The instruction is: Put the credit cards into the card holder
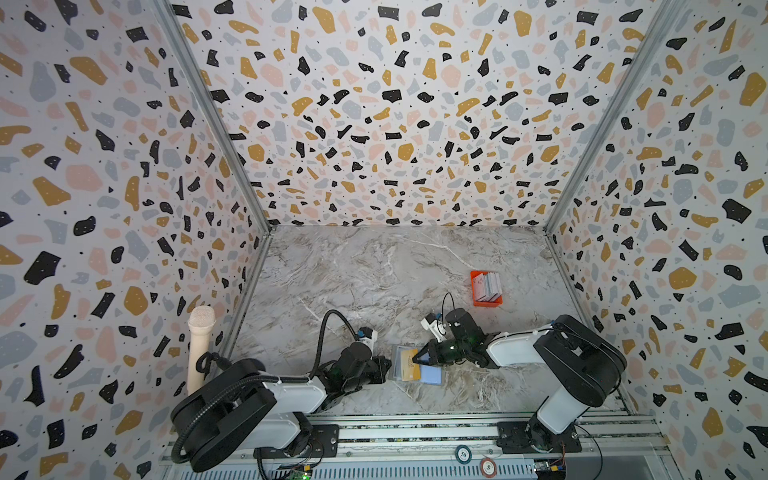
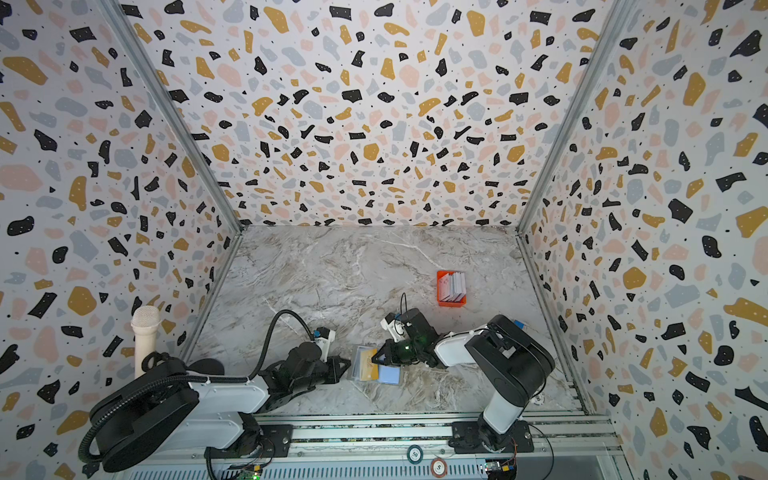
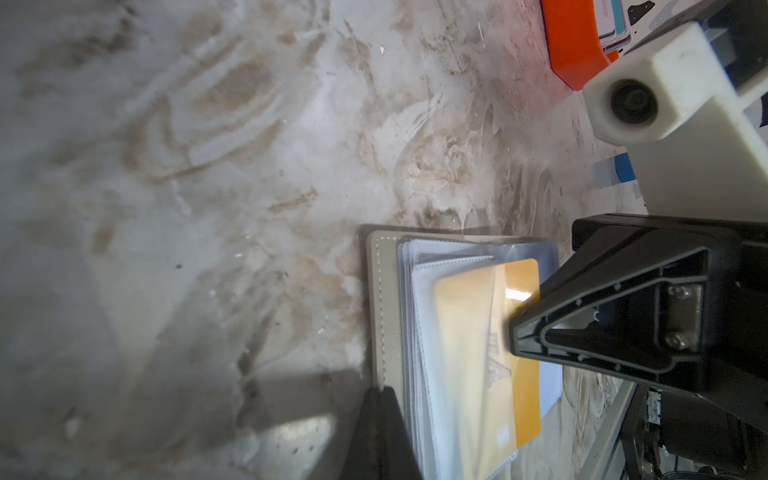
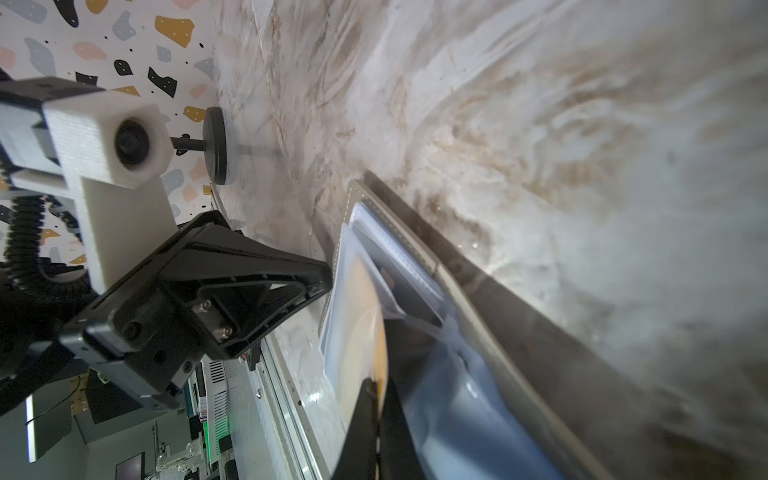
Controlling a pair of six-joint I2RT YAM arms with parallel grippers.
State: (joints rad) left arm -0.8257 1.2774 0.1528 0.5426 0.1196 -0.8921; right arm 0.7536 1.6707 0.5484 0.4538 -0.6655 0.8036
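The grey card holder (image 1: 434, 376) (image 2: 390, 374) lies open near the table's front, its pale blue clear pockets facing up. A gold-yellow credit card (image 1: 409, 363) (image 2: 368, 365) sits partly inside a clear pocket (image 3: 457, 332), one end sticking out (image 3: 525, 395). My right gripper (image 1: 419, 360) (image 4: 376, 386) is shut on that free end. My left gripper (image 1: 388, 368) (image 3: 380, 390) is shut with nothing between its fingers. Its tips rest at the stitched edge of the holder's grey cover (image 3: 384, 311). More credit cards (image 1: 487, 286) (image 2: 453, 286) stand in an orange tray.
The orange tray (image 1: 486, 302) (image 3: 573, 41) stands behind the right arm, towards the back right. A beige microphone-like post (image 1: 200, 349) rises at the left wall. Two poker chips (image 1: 463, 454) (image 1: 489, 466) lie on the front rail. A black disc on a stem (image 4: 216, 145) shows by the left wall.
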